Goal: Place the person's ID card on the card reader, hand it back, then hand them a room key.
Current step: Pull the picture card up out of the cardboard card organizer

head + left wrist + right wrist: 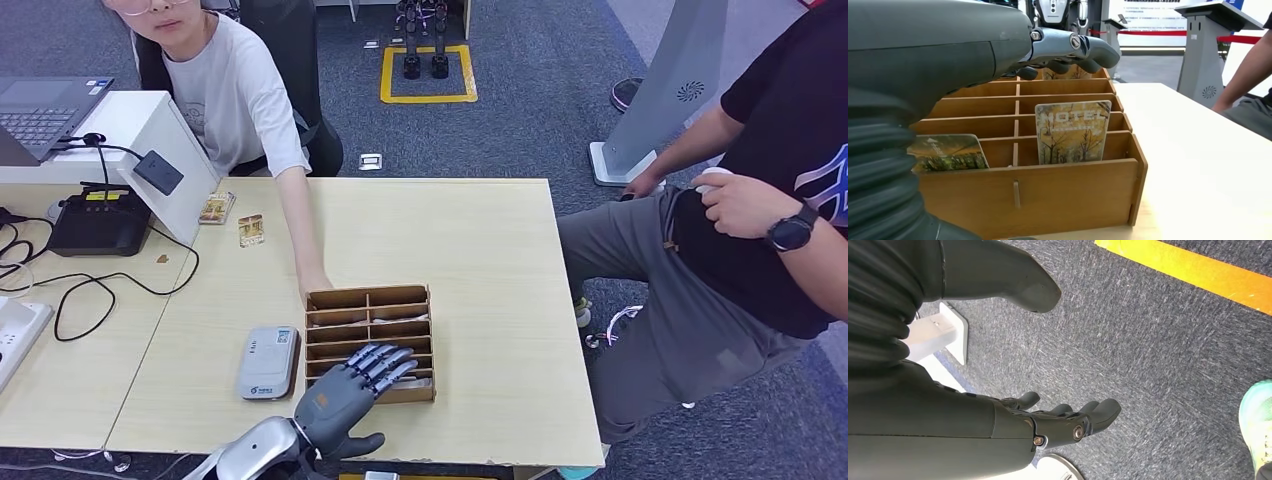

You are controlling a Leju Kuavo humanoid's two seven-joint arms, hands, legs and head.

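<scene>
A wooden slotted box (pixel 370 340) stands mid-table with hotel key cards in it. One key card (pixel 1072 131) stands upright in a near slot, and another (pixel 948 152) leans in the neighbouring compartment. My left hand (pixel 350 390) hovers over the box's near rows, fingers (pixel 1068 50) stretched out and holding nothing. The grey-white card reader (pixel 268 362) lies just left of the box, with no card on it. My right hand (pixel 1068 420) hangs above the carpet, fingers apart and empty. The seated person's hand (pixel 315 285) rests at the box's far left corner.
Two small cards (pixel 216 208) (pixel 251 230) lie on the table by the seated person's arm. A black device (pixel 100 222) with cables and a laptop (pixel 40 110) are at the far left. A second person (pixel 760 210) sits at the table's right end.
</scene>
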